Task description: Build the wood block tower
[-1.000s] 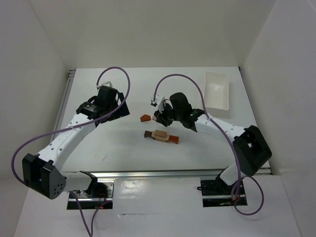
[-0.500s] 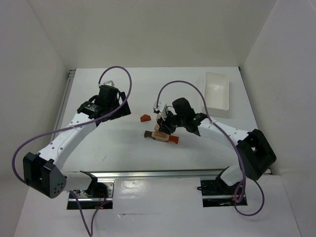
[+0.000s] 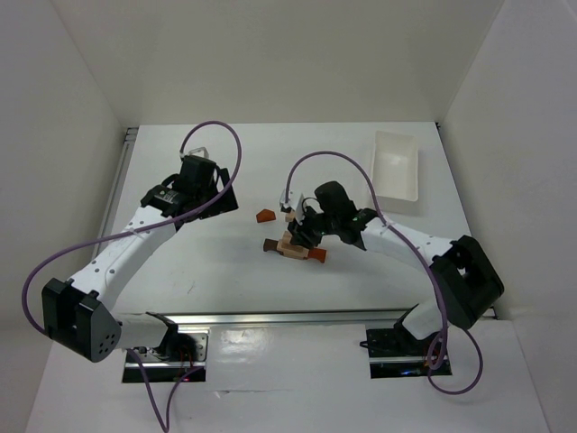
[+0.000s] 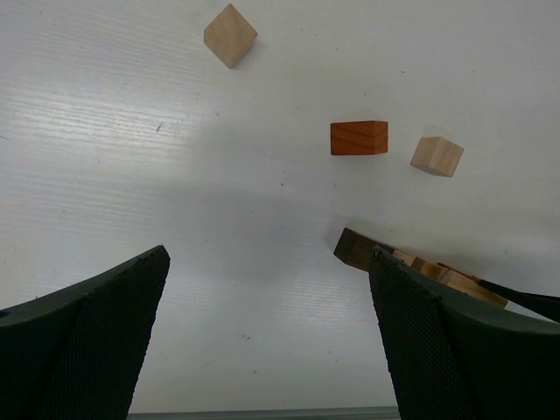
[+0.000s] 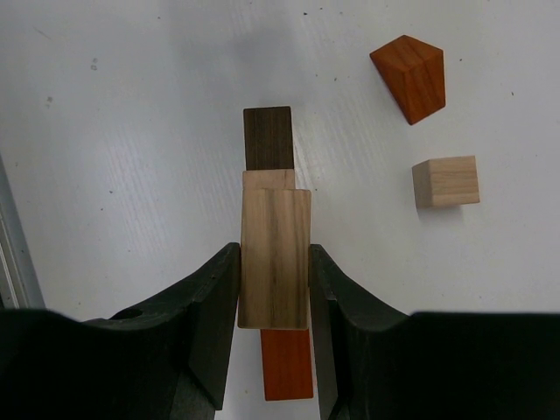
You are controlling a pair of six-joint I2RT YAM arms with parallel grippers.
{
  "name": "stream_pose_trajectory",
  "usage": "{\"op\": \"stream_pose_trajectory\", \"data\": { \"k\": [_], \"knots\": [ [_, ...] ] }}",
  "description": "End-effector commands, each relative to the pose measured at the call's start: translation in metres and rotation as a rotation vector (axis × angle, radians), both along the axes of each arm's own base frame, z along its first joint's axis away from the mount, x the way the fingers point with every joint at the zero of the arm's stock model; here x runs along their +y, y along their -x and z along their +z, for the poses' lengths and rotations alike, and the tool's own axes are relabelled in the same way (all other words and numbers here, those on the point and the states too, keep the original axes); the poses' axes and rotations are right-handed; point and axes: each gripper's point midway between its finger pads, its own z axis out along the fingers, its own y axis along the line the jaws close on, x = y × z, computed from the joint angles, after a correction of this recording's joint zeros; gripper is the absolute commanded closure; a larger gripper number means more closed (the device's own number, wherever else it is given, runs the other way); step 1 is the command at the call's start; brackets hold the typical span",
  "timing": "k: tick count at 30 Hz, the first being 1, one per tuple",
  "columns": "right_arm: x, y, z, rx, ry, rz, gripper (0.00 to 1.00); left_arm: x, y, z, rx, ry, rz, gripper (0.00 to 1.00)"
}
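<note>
My right gripper (image 3: 301, 231) (image 5: 273, 254) is shut on a light tan flat block (image 5: 275, 258). It holds the block lengthwise over the stack (image 3: 294, 247); I cannot tell whether they touch. Below it lie a smaller tan block (image 5: 269, 178), a dark brown bar (image 5: 268, 137) and a reddish-orange bar (image 5: 287, 366). A reddish-orange wedge (image 5: 409, 76) (image 3: 265, 216) (image 4: 359, 137) and a tan cube (image 5: 445, 181) (image 4: 437, 156) lie apart on the table. My left gripper (image 3: 215, 200) (image 4: 269, 262) is open and empty, left of the stack. A second tan cube (image 4: 230, 35) lies farther off.
A white rectangular plastic tray (image 3: 397, 194) stands at the back right. White walls close in the table on three sides. A metal rail (image 3: 270, 317) runs along the near edge by the arm bases.
My right gripper has moved toward the near side with the tan block and now sits over the stack. The left arm has barely moved.
</note>
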Motion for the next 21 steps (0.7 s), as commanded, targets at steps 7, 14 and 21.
{"op": "stream_pose_trajectory", "data": {
  "k": [7, 14, 21],
  "knots": [
    [0.013, -0.008, 0.000, -0.066, -0.037, 0.051, 0.86, -0.001, -0.008, 0.016, -0.045, -0.005, -0.004, 0.00],
    [0.013, -0.009, -0.002, -0.072, -0.026, 0.062, 0.86, 0.000, -0.008, 0.018, -0.047, -0.011, 0.002, 0.00],
    [0.011, -0.004, -0.005, -0.067, -0.025, 0.076, 0.86, 0.001, -0.008, 0.018, -0.048, -0.017, -0.004, 0.00]
  ]
}}
